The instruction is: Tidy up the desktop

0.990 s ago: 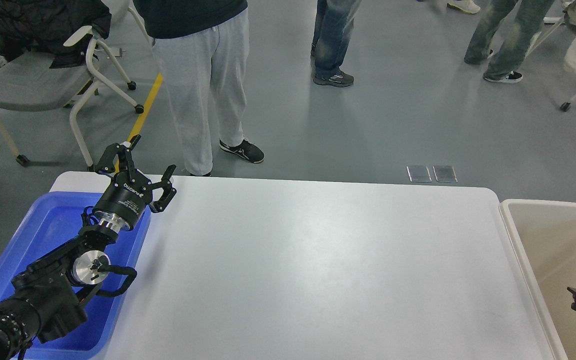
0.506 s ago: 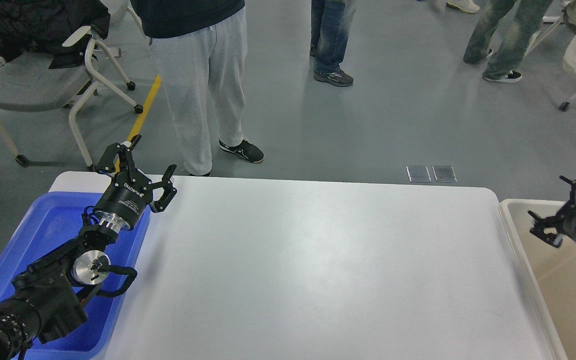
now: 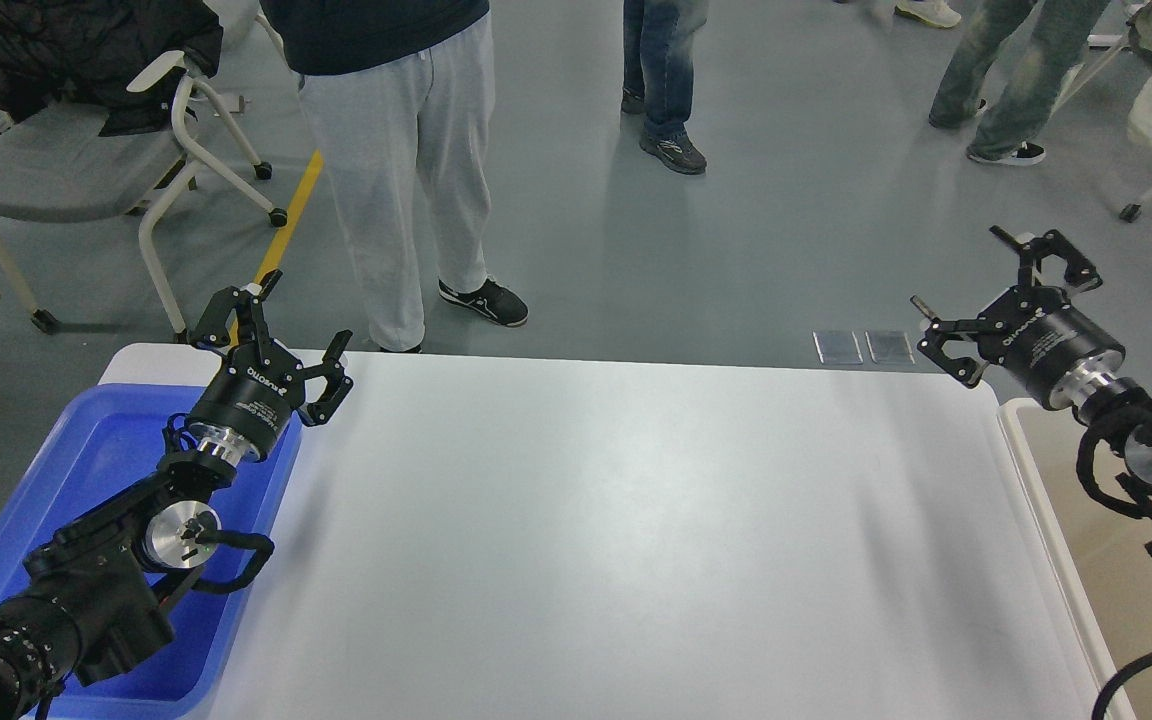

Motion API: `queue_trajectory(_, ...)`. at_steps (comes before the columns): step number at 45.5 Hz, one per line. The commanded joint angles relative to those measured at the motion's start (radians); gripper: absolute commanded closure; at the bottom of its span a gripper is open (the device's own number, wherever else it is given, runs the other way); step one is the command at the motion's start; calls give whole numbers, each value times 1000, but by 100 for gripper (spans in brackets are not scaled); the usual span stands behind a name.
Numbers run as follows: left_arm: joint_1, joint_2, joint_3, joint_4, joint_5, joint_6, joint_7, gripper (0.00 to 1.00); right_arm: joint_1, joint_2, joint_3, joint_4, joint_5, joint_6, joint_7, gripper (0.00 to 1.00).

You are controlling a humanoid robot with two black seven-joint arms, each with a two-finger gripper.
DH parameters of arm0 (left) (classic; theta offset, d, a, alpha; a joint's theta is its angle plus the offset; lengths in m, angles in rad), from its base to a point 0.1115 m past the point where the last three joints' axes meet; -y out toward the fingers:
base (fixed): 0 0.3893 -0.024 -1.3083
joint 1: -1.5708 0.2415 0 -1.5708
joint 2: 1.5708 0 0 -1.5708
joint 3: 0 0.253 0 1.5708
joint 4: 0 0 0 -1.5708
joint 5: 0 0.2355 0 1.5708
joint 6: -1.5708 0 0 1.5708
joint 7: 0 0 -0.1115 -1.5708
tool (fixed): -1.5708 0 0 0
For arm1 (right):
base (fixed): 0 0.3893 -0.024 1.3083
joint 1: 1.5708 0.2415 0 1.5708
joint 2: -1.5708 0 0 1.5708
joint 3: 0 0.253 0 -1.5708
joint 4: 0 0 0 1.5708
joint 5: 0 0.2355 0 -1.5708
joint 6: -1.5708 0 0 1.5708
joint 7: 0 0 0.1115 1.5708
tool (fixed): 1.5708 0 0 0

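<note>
The white desktop point(image 3: 616, 540) fills the middle of the head view, with nothing lying on it. My left gripper point(image 3: 304, 312) is open and empty, raised over the far left corner of the desktop, above the blue tray's far right edge. My right gripper point(image 3: 966, 285) is open and empty, raised above the far right corner of the desktop, beside the beige bin.
A blue tray point(image 3: 66, 480) sits at the left end under my left arm. A beige bin point(image 3: 1026, 440) stands at the right end. Beyond the far edge stand a person in grey trousers point(image 3: 396, 170), other people and a chair point(image 3: 66, 160).
My right arm has risen from low over the beige bin and swung up and left to the desktop's far right corner. The left arm has not moved.
</note>
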Motion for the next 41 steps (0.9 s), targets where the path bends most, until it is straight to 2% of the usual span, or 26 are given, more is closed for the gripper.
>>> queue_trajectory(1,0,0,0,0,0,0,0,0,-28,121,35,50,10,8,0,0)
queue_trajectory(16,0,0,0,0,0,0,0,0,-65,251,36,37,9,11,2,0)
queue_trajectory(41,0,0,0,0,0,0,0,0,-74,254,33,-53,7,14,2,0)
